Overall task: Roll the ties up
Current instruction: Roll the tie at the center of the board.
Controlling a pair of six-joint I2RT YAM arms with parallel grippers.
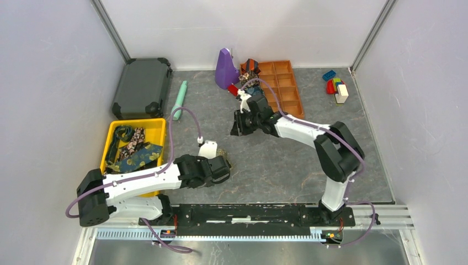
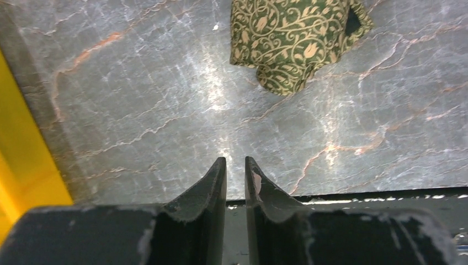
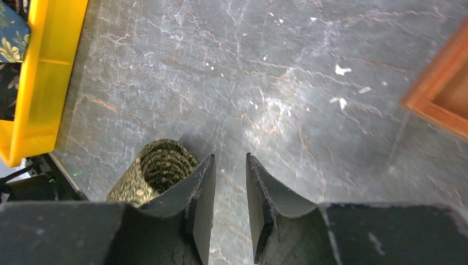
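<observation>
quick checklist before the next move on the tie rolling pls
1. Rolled olive-gold patterned tie coil sits coiled on the grey marbled table: ok.
2. Left end effector empty, nearly closed, apart from the coil: ok.
3. Right end effector empty: ok.
4. Right end effector touching the coil: no.
5. Flat ties waiting in the yellow plastic bin: ok.
6. Free compartments in the orange-brown divided tray: ok.

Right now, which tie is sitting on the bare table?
The green tie with gold vines, rolled up just ahead of the left gripper. The loose ties lie inside the yellow bin.
</observation>
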